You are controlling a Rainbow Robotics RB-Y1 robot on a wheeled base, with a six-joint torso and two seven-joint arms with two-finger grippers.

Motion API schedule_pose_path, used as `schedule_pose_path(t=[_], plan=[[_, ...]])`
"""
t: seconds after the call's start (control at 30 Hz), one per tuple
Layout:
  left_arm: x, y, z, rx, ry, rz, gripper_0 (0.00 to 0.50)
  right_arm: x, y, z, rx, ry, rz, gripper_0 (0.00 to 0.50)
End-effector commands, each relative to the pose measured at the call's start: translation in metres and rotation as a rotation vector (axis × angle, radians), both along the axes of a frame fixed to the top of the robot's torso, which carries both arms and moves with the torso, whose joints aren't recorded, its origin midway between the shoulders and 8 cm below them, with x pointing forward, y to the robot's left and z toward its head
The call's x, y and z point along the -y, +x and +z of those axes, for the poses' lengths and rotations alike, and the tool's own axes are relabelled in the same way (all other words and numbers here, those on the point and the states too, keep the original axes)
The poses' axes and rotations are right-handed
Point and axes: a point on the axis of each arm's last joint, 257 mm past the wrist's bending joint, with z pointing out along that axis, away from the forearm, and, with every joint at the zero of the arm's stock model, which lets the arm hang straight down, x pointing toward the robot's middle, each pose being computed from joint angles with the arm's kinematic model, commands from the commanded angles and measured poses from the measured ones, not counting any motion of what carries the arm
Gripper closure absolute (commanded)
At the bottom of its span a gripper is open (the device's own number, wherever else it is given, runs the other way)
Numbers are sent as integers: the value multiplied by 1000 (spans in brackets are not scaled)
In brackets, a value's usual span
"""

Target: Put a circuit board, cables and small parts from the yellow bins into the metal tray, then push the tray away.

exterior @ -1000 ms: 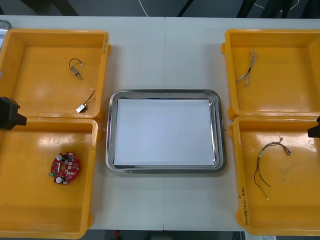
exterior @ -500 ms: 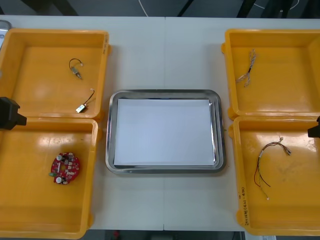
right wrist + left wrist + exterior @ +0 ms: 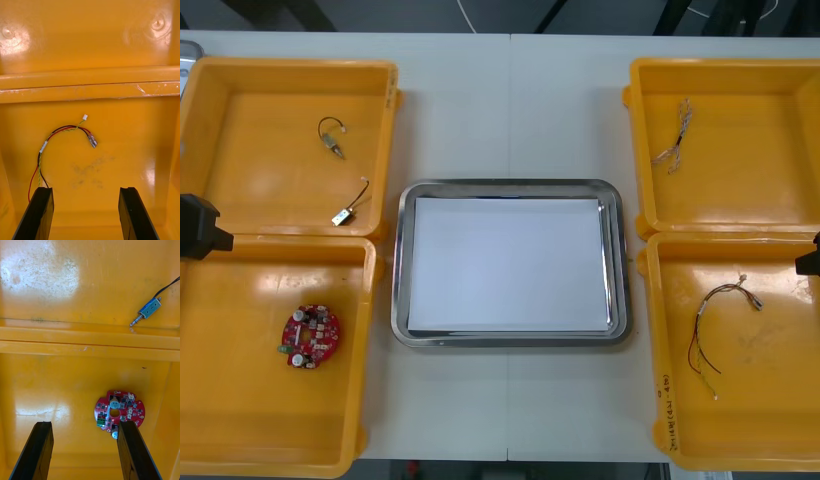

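Observation:
The metal tray [image 3: 402, 265], white inside, lies in the middle of the table with nothing in it. A round red circuit board [image 3: 309, 336] rests in the near left yellow bin [image 3: 240, 440]. In the left wrist view my left gripper [image 3: 84, 450] hovers open above that bin, and the circuit board [image 3: 119, 413] lies just ahead of one fingertip. My right gripper [image 3: 86, 213] hovers open over the near right yellow bin [image 3: 780, 440]. A red and yellow cable [image 3: 63, 144] lies ahead of its fingers, also seen as the cable [image 3: 715, 325] from the front.
The far left bin [image 3: 240, 90] holds two small metal parts [image 3: 331, 135] [image 3: 350, 205]; one part [image 3: 147, 311] shows beyond the bin wall. The far right bin [image 3: 770, 110] holds a twisted blue and white cable [image 3: 677, 135]. Both arms sit at the table's side edges.

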Motion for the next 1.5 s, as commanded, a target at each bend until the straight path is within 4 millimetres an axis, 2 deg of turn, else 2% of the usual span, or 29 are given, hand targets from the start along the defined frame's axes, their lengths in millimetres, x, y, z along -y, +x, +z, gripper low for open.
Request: schedule_pose_path(t=[0.03, 0.7, 0.73, 1.0, 1.1, 1.23, 1.37, 1.5], plan=[[-3, -1, 13, 33, 46, -57, 0, -9, -6, -4, -6, 15, -2, 0], [-3, -1, 13, 33, 46, -57, 0, -9, -6, -4, -6, 15, -2, 0], [1, -10, -10, -24, 19, -57, 0, -9, -6, -4, -6, 15, -2, 0], [4, -14, -17, -41, 16, -65, 0, -6, -6, -4, 4, 32, -27, 0], [3, -21, -27, -71, 18, -65, 0, -5, -6, 1, 26, 55, -42, 0], [0, -36, -48, -132, 39, -65, 0, -6, -9, -5, 20, 73, -59, 0], [6, -33, -59, -120, 32, -82, 0, -13, -10, -6, 38, 86, -76, 0], [13, -30, -66, -106, 23, -96, 0, -29, -12, -5, 62, 140, -138, 0]])
